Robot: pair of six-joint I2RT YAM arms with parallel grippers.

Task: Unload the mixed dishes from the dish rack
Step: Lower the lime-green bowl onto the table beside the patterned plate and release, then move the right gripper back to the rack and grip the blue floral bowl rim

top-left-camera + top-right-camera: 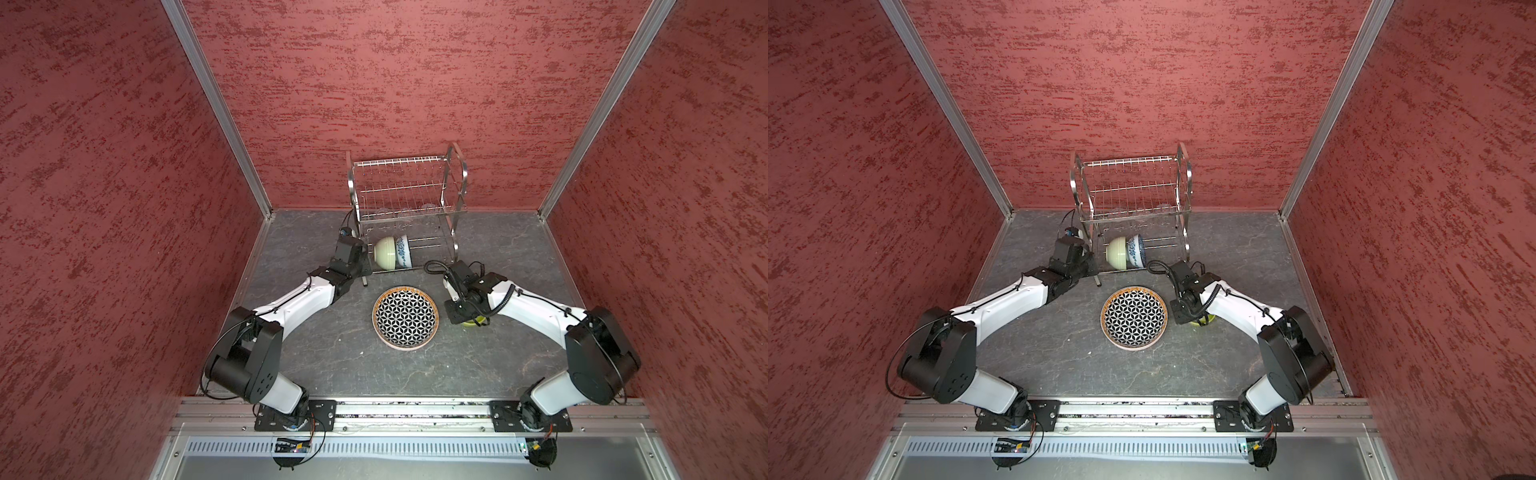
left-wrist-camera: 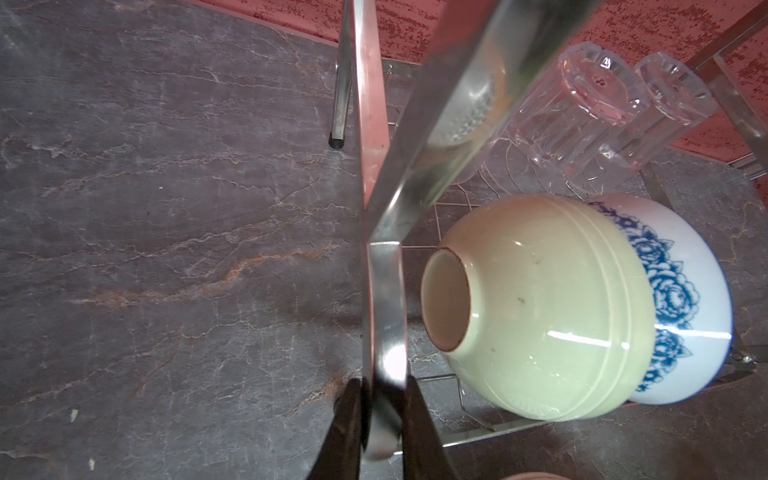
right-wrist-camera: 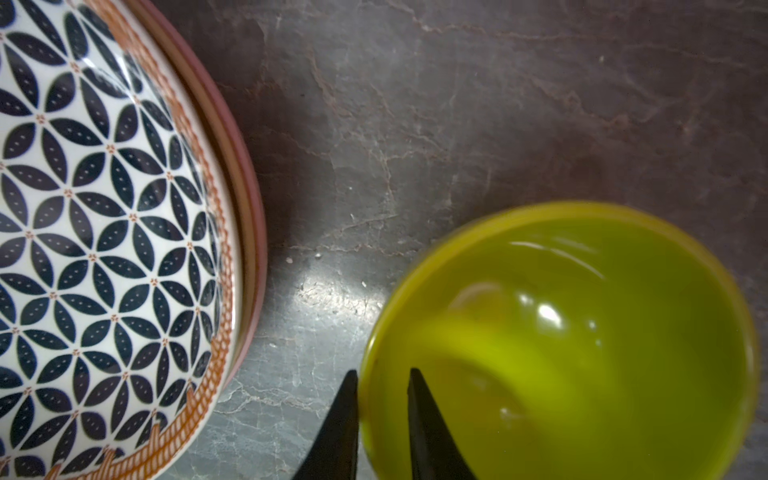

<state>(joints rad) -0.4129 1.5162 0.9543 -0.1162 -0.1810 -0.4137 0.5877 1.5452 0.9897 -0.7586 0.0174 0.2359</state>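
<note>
The dish rack stands at the back of the table. On its lower tier a cream-green bowl and a blue-floral bowl lie nested on their sides, with clear tumblers upside down behind them. My left gripper is shut on the rack's flat side frame. A lime bowl sits upright on the table, slightly blurred. My right gripper straddles its rim, open, with a gap at the inner finger. The geometric plate lies on a pink plate.
The dark stone tabletop is bounded by red walls on three sides and a metal rail at the front. The plate stack lies close beside the lime bowl. The rack's upper tier holds nothing.
</note>
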